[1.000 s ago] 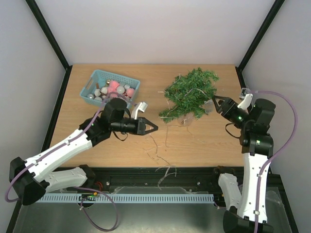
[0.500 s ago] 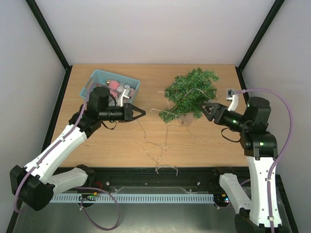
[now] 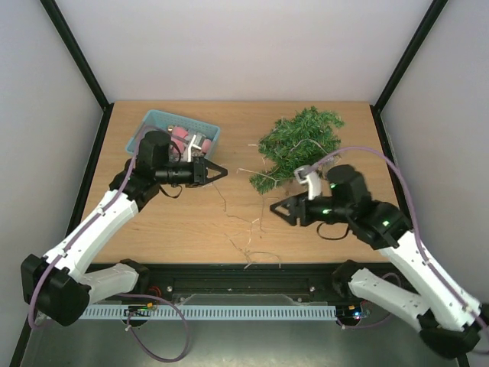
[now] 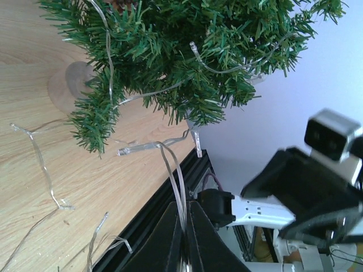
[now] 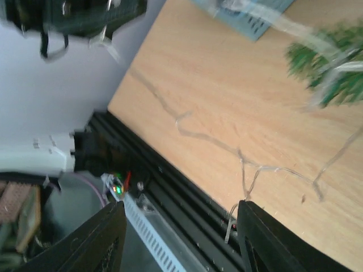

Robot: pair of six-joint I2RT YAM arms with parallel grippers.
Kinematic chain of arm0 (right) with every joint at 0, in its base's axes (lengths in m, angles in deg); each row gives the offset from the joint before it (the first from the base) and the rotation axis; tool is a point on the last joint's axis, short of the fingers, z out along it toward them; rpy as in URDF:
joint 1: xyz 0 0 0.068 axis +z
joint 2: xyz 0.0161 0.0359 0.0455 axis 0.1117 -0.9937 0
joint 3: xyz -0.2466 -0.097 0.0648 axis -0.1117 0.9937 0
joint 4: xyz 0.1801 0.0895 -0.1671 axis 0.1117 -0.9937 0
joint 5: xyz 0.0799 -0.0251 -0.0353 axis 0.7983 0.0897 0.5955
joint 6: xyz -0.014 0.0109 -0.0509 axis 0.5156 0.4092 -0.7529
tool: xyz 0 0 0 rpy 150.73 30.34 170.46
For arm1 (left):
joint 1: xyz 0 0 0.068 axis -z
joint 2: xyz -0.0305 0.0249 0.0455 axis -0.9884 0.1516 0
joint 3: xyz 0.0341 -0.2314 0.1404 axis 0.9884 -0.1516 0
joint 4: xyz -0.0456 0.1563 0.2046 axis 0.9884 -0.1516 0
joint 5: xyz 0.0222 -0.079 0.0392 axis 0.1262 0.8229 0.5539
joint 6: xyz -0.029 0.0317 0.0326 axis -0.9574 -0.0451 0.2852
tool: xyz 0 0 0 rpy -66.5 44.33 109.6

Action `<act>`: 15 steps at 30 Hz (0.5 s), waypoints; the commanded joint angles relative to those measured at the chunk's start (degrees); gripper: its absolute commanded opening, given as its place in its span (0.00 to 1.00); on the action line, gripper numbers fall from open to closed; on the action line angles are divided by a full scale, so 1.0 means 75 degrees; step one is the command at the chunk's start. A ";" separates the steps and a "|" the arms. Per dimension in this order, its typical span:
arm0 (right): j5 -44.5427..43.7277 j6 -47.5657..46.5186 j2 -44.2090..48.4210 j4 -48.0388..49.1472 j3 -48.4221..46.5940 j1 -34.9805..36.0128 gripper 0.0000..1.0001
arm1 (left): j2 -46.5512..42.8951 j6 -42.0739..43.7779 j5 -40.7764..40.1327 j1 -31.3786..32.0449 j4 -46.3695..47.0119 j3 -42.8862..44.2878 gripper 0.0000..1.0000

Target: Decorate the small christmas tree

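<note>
The small christmas tree (image 3: pixel 299 144) lies tilted at the back right of the table, with a clear light string (image 3: pixel 246 223) trailing from its branches across the wood to the front edge. My left gripper (image 3: pixel 219 172) is beside the basket, shut on a doubled strand of that string (image 4: pixel 170 164). In the left wrist view the tree (image 4: pixel 187 51) fills the top. My right gripper (image 3: pixel 276 208) hovers in front of the tree, open and holding nothing. In the right wrist view its fingers (image 5: pixel 102 241) stand wide over the table's front edge, with the string (image 5: pixel 218 143) ahead.
A teal basket (image 3: pixel 155 121) of pink and silver ornaments sits at the back left, just behind the left arm. Loose loops of string (image 3: pixel 256 256) hang over the black front rail (image 3: pixel 252 277). Black frame posts stand at both back corners.
The right arm has swung from the tree's right side to in front of it, pointing left. The left gripper pulled back toward the basket, drawing the string with it.
</note>
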 commanded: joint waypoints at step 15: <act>-0.7515 0.2841 -0.2015 0.3164 0.2924 0.6256 0.58 | 0.0192 0.0113 0.0268 -0.0306 -0.0144 0.0495 0.02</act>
